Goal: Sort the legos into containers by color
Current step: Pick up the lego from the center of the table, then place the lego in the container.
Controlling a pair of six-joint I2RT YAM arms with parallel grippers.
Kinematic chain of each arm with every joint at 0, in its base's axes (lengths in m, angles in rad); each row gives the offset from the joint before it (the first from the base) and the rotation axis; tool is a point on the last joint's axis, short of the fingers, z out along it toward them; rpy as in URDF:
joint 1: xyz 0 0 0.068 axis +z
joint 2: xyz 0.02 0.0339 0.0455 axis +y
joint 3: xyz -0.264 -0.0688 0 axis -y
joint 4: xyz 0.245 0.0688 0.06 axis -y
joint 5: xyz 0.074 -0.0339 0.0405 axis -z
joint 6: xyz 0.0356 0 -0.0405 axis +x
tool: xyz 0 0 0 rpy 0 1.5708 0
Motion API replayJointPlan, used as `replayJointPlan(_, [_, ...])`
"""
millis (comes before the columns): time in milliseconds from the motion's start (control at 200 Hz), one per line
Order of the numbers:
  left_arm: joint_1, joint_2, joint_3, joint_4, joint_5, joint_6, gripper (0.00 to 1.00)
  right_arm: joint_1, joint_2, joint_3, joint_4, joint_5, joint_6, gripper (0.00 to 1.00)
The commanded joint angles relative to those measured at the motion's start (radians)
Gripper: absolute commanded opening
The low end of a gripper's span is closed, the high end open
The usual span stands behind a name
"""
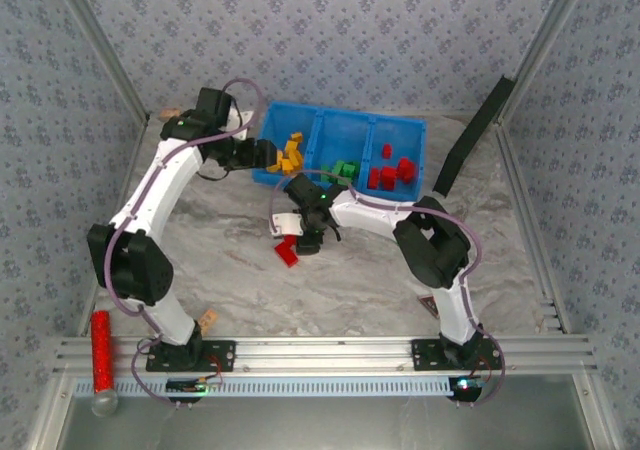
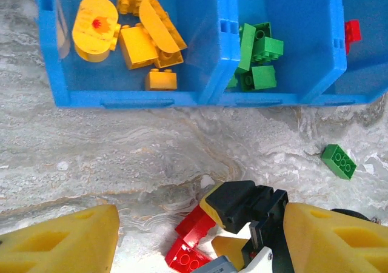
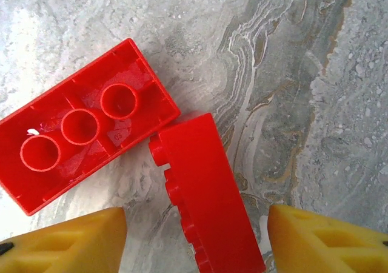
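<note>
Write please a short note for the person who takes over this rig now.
Left tool: open, empty, by the blue tray.
Right tool: open, astride a red brick lying on its side; no grip yet.
Done: yellow bricks, green bricks and red bricks lie in separate tray compartments.
Left: that red brick, an upside-down red brick beside it, one green brick on the table.

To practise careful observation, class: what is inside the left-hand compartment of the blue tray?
The left compartment holds orange-yellow legos, including one rounded piece with a red dot. Whatever lies beneath the pile is covered.
</note>
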Motion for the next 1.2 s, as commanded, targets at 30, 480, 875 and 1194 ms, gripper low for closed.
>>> replayJointPlan(30, [0.017, -0.053, -0.006, 0.029, 0.029, -0.025, 0.73, 0.004, 0.032, 0.024, 0.003, -0.004, -0.004, 0.50])
replayJointPlan(480, [0.021, -0.080, -0.063, 0.041, -0.038, -0.065, 0.75, -0.046, -0.111, -0.111, 0.096, 0.048, 0.058, 0.16])
replayJointPlan(875, [-0.053, -0.116, -0.081, 0.023, -0.302, -0.014, 0.77, -0.305, -0.488, -0.277, 0.161, 0.070, 0.300, 0.14])
replayJointPlan(1194, [-0.268, -0.153, -0.144, 0.083, -0.459, -0.090, 0.77, -0.459, -0.407, -0.206, 0.259, 0.340, 0.506, 0.15])
